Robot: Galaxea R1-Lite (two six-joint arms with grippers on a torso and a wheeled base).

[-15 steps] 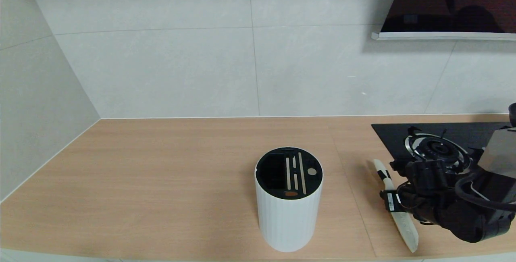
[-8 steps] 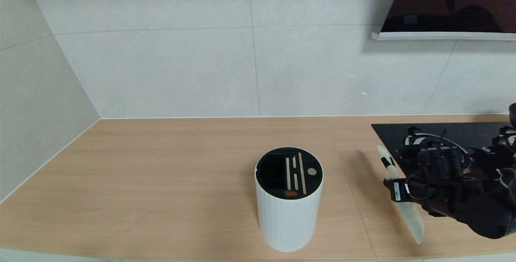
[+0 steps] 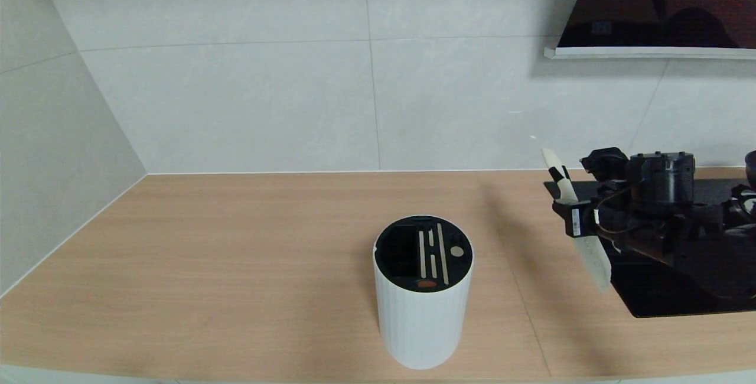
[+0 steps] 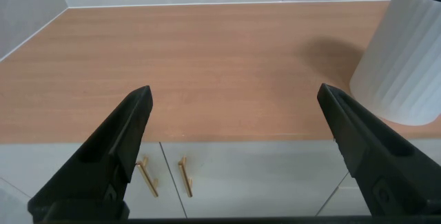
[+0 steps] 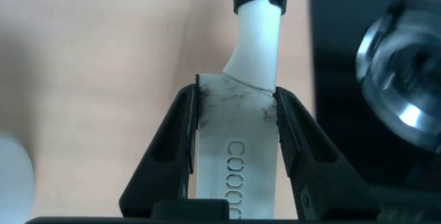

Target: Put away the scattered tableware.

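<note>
Right gripper [image 3: 577, 222] is clamped on the knife [image 3: 594, 261], its two black fingers [image 5: 178, 148] pressed against either edge of the white blade just below the handle. The knife hangs in the air, clear of the counter [image 3: 236, 254], tilted so that the white handle with its black bands points up toward the tiled wall and the blade tip points down toward the near edge. In the head view it sits over the left edge of the black cooktop [image 3: 661, 298], and its faint shadow falls on the wood to the left. The right wrist view shows the blade [image 5: 241, 124] gripped squarely between the pads, smudged with dark marks, and a burner [image 5: 403, 65] off to one side below. The holder [image 3: 422, 307], a white ribbed cylinder with a black slotted top, stands upright near the counter's front edge, well apart from the knife and to its left. Left gripper [image 4: 234, 96] has its fingers spread wide with nothing between them; it hovers at the front edge of the counter, above cabinet doors with gold handles [image 4: 182, 176], and the holder [image 4: 406, 58] stands near it on the wood.
</note>
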